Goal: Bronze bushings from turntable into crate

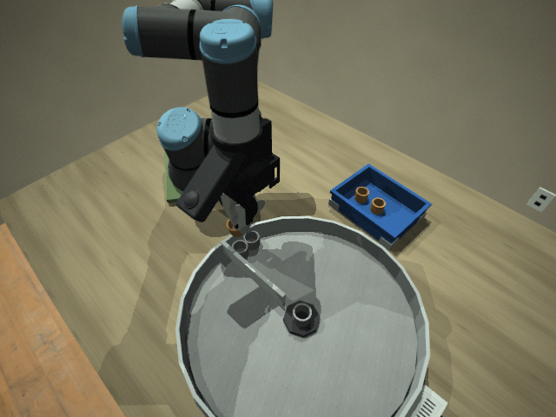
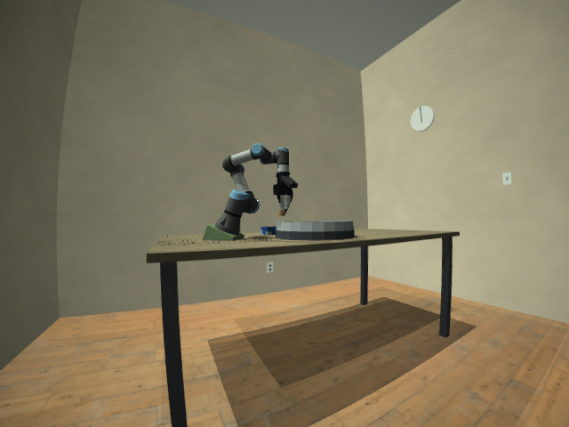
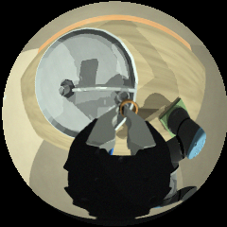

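Between the fingertips of the gripper, a bronze bushing is clamped by its wall; the jaws stand almost together. The held part is raised above table height, near the rim of the turntable. Inside that rim, two steel bushings stand upright next to each other, close to the outer end of a straight divider bar. The bar runs inward to a dark hub, on which a grey ring-shaped part is seated. Beside the turntable and apart from it is the blue crate. Two further bronze bushings stand upright on its floor, near each other. The arm's green base is fixed on the wooden table.
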Robot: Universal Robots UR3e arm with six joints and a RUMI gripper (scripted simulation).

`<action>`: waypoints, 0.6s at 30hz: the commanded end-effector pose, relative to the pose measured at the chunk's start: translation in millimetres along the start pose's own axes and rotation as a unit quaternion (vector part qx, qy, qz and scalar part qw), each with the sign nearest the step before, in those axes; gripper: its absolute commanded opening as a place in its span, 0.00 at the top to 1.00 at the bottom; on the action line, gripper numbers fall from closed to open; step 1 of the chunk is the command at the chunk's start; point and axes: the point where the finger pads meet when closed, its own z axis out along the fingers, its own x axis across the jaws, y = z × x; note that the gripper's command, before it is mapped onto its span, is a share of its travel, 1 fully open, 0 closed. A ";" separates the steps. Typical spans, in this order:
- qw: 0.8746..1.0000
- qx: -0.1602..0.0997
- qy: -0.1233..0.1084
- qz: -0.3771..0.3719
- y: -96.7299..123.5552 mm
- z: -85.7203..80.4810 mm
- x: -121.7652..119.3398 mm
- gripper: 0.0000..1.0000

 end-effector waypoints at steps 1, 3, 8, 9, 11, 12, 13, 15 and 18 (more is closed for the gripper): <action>1.000 0.000 0.000 -0.004 -0.1 -2.0 -1.8 1.00; 1.000 -0.001 0.000 -0.006 0.0 -2.7 -2.6 1.00; 1.000 -0.002 0.001 -0.012 0.4 -4.9 -5.1 1.00; 1.000 -0.003 0.001 -0.014 0.5 -5.4 -5.7 1.00; 1.000 -0.004 0.002 -0.017 0.7 -6.5 -6.9 1.00; 1.000 -0.004 0.002 -0.019 0.8 -7.0 -7.6 1.00; 1.000 -0.004 0.002 -0.021 0.9 -7.6 -8.3 1.00; 1.000 -0.004 0.002 -0.021 0.9 -7.6 -8.3 1.00; 1.000 -0.006 0.003 -0.026 1.2 -9.5 -10.6 1.00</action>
